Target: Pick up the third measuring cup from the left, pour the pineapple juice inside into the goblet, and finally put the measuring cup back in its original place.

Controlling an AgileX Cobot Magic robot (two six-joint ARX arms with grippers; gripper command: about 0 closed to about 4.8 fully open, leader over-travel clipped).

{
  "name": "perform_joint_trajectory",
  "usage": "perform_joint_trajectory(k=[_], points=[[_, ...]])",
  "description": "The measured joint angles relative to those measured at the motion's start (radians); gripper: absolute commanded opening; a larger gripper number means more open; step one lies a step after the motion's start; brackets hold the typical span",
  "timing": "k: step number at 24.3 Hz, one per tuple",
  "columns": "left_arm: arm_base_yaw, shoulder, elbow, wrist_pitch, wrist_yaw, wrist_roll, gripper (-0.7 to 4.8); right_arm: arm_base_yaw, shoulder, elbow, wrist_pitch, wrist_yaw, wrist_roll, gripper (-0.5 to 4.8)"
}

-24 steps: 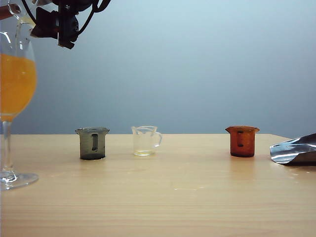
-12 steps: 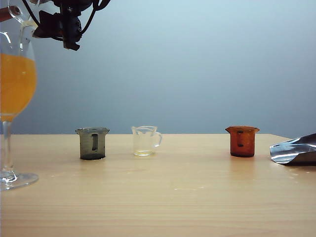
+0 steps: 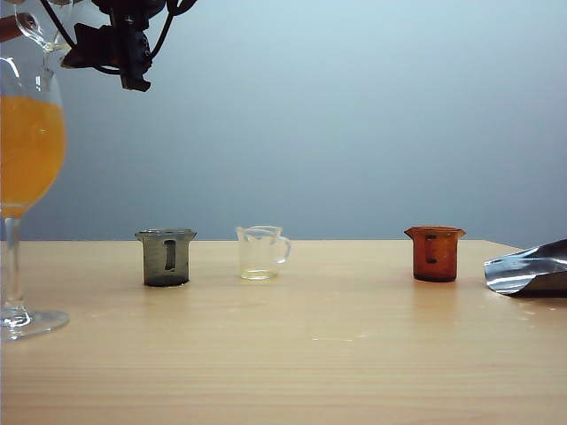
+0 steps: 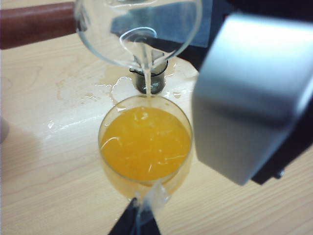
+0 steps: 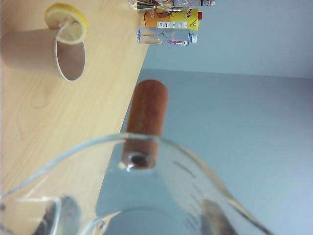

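Note:
The third measuring cup [image 3: 37,25], clear and wide-mouthed, hangs tilted above the goblet [image 3: 27,133] at the far left of the exterior view. My right gripper [image 3: 64,40] is shut on it. In the left wrist view the cup [image 4: 139,29] lets a thin pale stream of pineapple juice [image 4: 146,81] fall into the goblet [image 4: 144,142], which is nearly full of orange liquid. The cup's wall [image 5: 161,196] fills the right wrist view, with my right gripper [image 5: 137,220] around it. My left gripper [image 4: 139,223] is a dark wedge near the goblet, shut and holding nothing.
On the table stand a smoky grey cup [image 3: 166,258], a clear cup with a loop handle [image 3: 261,252] and an orange-brown cup [image 3: 435,253]. A silver foil bag [image 3: 532,270] lies at the right edge. The held cup's red-brown handle is up by the goblet's rim, with spilled drops [image 4: 112,88] on the table below. A paper cup with a lemon slice [image 5: 49,49] lies further off.
My right wrist has rolled a little, turning the measuring cup over the goblet; the gripper's dark body has shifted slightly right. The goblet and the other cups have stayed put.

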Motion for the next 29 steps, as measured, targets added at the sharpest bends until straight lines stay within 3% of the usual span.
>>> perform_joint_trajectory(k=[15, 21, 24, 26, 29], points=[[0.000, 0.000, 0.000, 0.000, 0.000, 0.000, -0.03, 0.000, -0.001, 0.000, 0.000, 0.000, 0.016, 2.37], [0.000, 0.000, 0.000, 0.000, 0.000, 0.000, -0.03, 0.000, -0.001, 0.000, 0.013, 0.079, 0.504, 2.37], [0.000, 0.000, 0.000, 0.000, 0.000, 0.000, -0.03, -0.024, -0.005, 0.000, -0.030, 0.108, 0.895, 2.37], [0.000, 0.000, 0.000, 0.000, 0.000, 0.000, -0.03, -0.048, -0.022, -0.014, -0.069, 0.102, 1.083, 2.00], [0.000, 0.000, 0.000, 0.000, 0.000, 0.000, -0.03, -0.089, -0.068, -0.058, -0.101, 0.072, 1.196, 1.98]])
